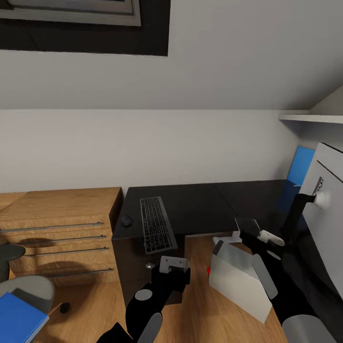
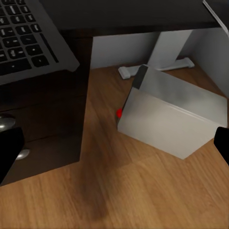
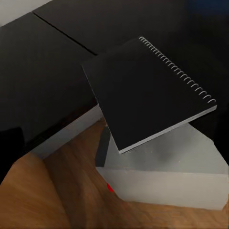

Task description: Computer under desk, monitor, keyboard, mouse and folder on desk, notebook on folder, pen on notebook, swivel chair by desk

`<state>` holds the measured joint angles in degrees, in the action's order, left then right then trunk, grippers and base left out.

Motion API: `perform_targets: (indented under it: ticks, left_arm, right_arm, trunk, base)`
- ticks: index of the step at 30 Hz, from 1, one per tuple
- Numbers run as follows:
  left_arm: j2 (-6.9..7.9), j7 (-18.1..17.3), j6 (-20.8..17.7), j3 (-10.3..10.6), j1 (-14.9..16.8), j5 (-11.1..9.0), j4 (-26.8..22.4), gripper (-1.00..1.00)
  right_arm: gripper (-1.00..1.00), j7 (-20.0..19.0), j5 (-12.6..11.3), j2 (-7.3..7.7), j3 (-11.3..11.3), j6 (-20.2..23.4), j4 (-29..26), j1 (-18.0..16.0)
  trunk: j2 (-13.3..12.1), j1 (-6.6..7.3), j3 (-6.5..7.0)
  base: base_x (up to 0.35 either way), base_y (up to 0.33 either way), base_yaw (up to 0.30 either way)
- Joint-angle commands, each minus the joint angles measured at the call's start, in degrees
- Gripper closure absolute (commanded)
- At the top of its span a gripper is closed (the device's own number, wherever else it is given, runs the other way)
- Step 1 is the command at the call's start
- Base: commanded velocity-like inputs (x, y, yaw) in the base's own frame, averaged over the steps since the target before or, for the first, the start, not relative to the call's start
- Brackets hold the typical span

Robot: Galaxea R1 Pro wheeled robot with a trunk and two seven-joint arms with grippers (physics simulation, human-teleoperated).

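At the lower left corner of the head view the folder lies on the swivel chair; above it stands a wooden drawer unit; right of that, on the desk, sit the mouse and the keyboard; below centre the left gripper hangs spread wide and empty; the computer rests on the floor; the right gripper hangs open and empty above the notebook; the monitor fills the right edge.

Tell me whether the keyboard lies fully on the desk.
Not fully. The keyboard lies flat on the desk, but its near end sticks out past the desk's front edge, above the floor.
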<state>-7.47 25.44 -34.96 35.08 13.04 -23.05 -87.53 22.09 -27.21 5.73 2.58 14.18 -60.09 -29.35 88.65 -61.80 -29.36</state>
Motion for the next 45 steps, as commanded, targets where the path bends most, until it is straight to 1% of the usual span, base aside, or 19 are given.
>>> perform_targets:
  ticks: [1,6,7,8,9,11,19,24,29,32,33,35,36,37,38,39,41,42,45]
  left_arm:
    - [0.0,0.6,-0.1,0.1,0.1,-0.6,-0.1,-1.0]
    - [0.0,0.6,-0.1,0.1,0.1,-0.5,0.0,-1.0]
    - [0.0,0.7,-0.1,0.1,0.1,-0.5,0.1,-1.0]
    - [0.0,0.7,-0.1,0.1,0.1,-0.5,0.1,-1.0]
    - [0.0,0.7,-0.1,0.1,0.1,-0.5,0.1,-1.0]
    - [0.0,0.7,-0.1,0.1,0.1,-0.5,0.1,-1.0]
    - [0.0,0.7,-0.1,0.1,0.1,-0.5,0.2,-1.0]
    - [-0.01,0.7,-0.1,0.1,0.1,-0.5,0.2,-1.0]
    - [0.0,0.7,-0.1,0.1,0.1,-0.6,0.2,-1.0]
    - [0.0,0.7,-0.1,0.1,0.1,-0.6,0.2,-1.0]
    - [0.0,0.7,-0.1,0.1,0.1,-0.6,0.2,-1.0]
    - [0.0,0.7,-0.1,0.1,0.0,-0.7,0.2,-1.0]
    - [0.0,0.7,-0.1,0.1,0.1,-0.7,0.2,-1.0]
    - [-0.02,0.7,-0.1,0.1,0.1,-0.7,0.2,-1.0]
    - [-0.01,0.7,-0.1,0.1,0.0,-0.7,0.2,-1.0]
    - [-0.01,0.7,-0.1,0.1,0.0,-0.7,0.2,-1.0]
    - [-0.01,0.7,-0.1,0.1,0.1,-0.7,0.2,-1.0]
    - [-0.01,0.7,-0.1,0.1,0.1,-0.7,0.2,-1.0]
    - [0.0,0.7,-0.1,0.1,0.1,-0.7,0.2,-1.0]
  right_arm:
    - [-1.0,0.1,-1.3,0.03,0.0,0.2,0.1,0.0]
    - [-1.0,-0.9,-6.4,0.11,0.1,0.2,0.8,0.0]
    - [-1.0,-1.4,-8.4,0.12,0.2,0.2,1.0,0.0]
    - [-1.0,-1.4,-8.4,0.12,0.2,0.2,1.0,0.0]
    - [-1.0,-2.1,-10.1,0.14,0.4,0.2,1.2,0.0]
    - [-1.0,-2.9,-11.6,0.14,0.5,0.2,1.4,0.0]
    - [-1.0,-7.7,-15.9,0.27,0.8,0.3,3.2,0.0]
    - [-1.0,-10.5,-19.7,0.36,2.5,0.3,4.5,0.0]
    - [-1.0,-11.0,-20.9,0.22,3.3,-0.4,4.7,0.0]
    - [-1.0,-10.9,-21.2,0.06,3.3,-8.2,5.4,0.0]
    - [-1.0,-10.8,-21.4,-0.1,3.2,-12.2,6.3,0.0]
    - [-1.0,-10.8,-21.5,-0.71,3.1,-16.3,7.5,0.0]
    - [-1.0,-10.8,-22.1,-2.48,3.2,-21.8,9.2,0.0]
    - [-1.0,-10.8,-22.6,-3.22,3.2,-23.3,9.6,0.0]
    - [-1.0,-10.8,-23.7,-4.62,3.4,-25.8,10.1,0.0]
    - [-1.0,-10.8,-25.2,-5.69,3.5,-27.5,10.5,0.0]
    - [-1.0,-10.8,-26.7,-6.39,3.5,-28.6,10.7,0.0]
    - [-1.0,-10.8,-28.3,-6.85,3.6,-29.3,10.8,0.0]
    - [-1.0,-10.8,-30.6,-7.25,3.7,-29.9,11.0,0.0]
  trunk:
    - [0.5,-0.22,-0.25]
    - [2.5,-1.32,-1.15]
    - [2.9,-1.54,-1.33]
    - [3.3,-1.76,-1.51]
    - [3.7,-1.98,-1.69]
    - [4.5,-2.42,-2.04]
    - [7.7,-4.18,-3.48]
    - [9.7,-5.28,-4.38]
    - [11.7,-6.37,-5.28]
    - [12.9,-7.03,-5.81]
    - [13.3,-7.25,-5.99]
    - [14.1,-7.69,-6.35]
    - [14.5,-7.91,-6.53]
    - [14.9,-8.13,-6.71]
    - [15.3,-8.35,-6.89]
    - [15.7,-8.57,-7.07]
    - [16.5,-9.01,-7.43]
    - [16.9,-9.23,-7.61]
    - [18.1,-9.89,-8.15]
  base:
    - [0.0,0.0,0.0]
    - [0.0,0.0,0.0]
    - [0.0,0.0,0.0]
    - [0.0,0.0,0.0]
    - [0.0,0.0,0.0]
    - [0.0,0.0,0.0]
    - [0.0,0.0,0.0]
    - [0.0,0.0,0.0]
    - [0.0,0.0,0.0]
    - [0.0,0.0,0.0]
    - [0.0,0.0,0.0]
    - [0.0,0.0,0.0]
    - [0.0,0.0,0.0]
    - [0.0,0.0,0.0]
    - [0.0,0.0,0.0]
    - [0.0,0.0,0.0]
    - [0.0,0.0,0.0]
    - [0.0,0.0,0.0]
    - [0.0,0.0,0.0]
